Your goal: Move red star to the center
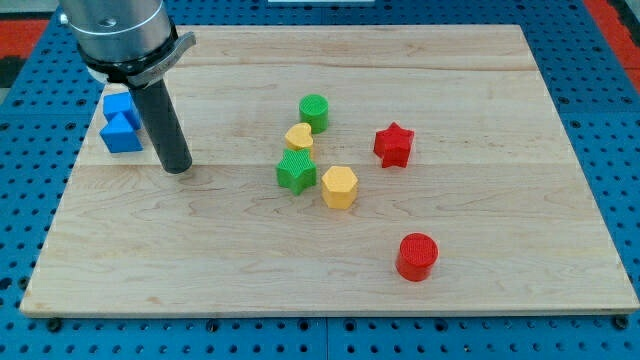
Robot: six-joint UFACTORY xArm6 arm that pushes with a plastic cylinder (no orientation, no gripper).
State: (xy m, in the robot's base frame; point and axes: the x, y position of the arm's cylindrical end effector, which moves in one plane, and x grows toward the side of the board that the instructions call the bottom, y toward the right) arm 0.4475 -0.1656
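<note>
No fingers here: my tip (178,168) rests at the table's (150,270) left, well apart from the red star (394,145).
Star sits right of centre; likely light, rigid, slides easily; push its right side.

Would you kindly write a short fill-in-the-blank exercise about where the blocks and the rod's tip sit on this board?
1. My tip rests just right of the ____ blocks.
2. The red star lies to the view's ____ of the green cylinder.
3. The yellow heart sits directly above the green ____.

Missing words: blue; right; star
</note>
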